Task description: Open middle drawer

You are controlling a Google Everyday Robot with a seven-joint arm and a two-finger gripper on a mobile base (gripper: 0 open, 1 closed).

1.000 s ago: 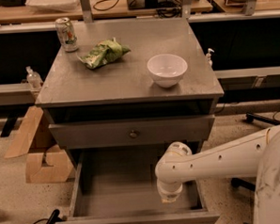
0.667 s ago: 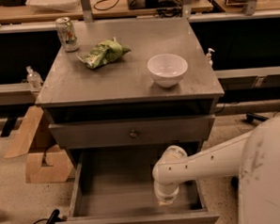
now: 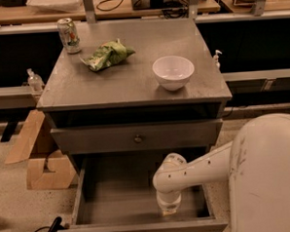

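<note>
Camera view: the top drawer (image 3: pixel 97 139) sits shut, one round knob (image 3: pixel 138 138) at its centre. Directly below it, the middle drawer (image 3: pixel 115 202) stands pulled out. The gripper (image 3: pixel 168 209) points down inside that drawer; whether it is spread or closed cannot be told. Above the top drawer, the tabletop (image 3: pixel 85 84) carries one white bowl (image 3: pixel 173 72), one green bag (image 3: pixel 107 54) and one can (image 3: pixel 68 35). Cardboard (image 3: pixel 42 157) lies to its left.

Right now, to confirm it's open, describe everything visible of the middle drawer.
The middle drawer is grey, wide and shallow, metal-looking, pulled far out beneath the shut upper drawer. Its floor and side walls are in view; its front lies at the picture's bottom edge. The gripper points down into its right half.
</note>
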